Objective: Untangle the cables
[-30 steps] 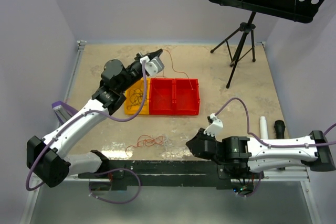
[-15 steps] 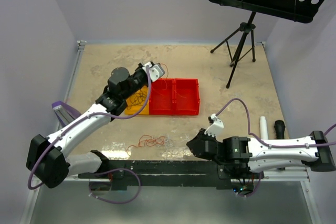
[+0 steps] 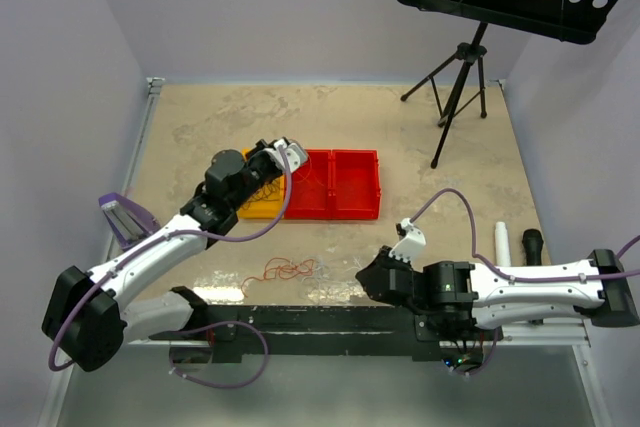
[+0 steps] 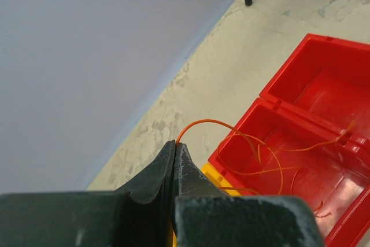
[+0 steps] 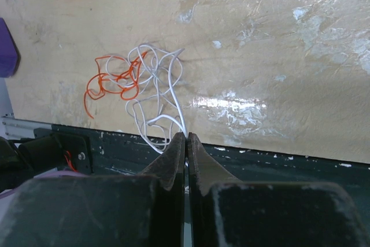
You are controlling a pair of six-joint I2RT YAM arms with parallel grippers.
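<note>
My left fingers (image 4: 175,144) are pressed together on the end of a thin orange wire (image 4: 231,126), which arcs out of the tips toward the right of the wrist view and drops into the near compartment of the red bin (image 4: 300,56), just beside the yellow bin (image 3: 262,210). My right fingers (image 5: 186,137) are closed too, apparently pinching the end of the white wire (image 5: 173,76), whose loops lie on the tabletop (image 5: 260,39) knotted with an orange-red wire (image 5: 110,79) in the middle left of that view, near the tabletop's front edge. I judge the risk on the right to be that pulling drags the whole clump along or cinches the loops tighter instead of freeing the white strand. On the left, the pinch is slight, so the wire could slip out or catch on the bin's wall. My left arm stretches from the lower left of the overhead view to the bins at centre. My right arm lies low along the bottom edge, wrist pointing left.
</note>
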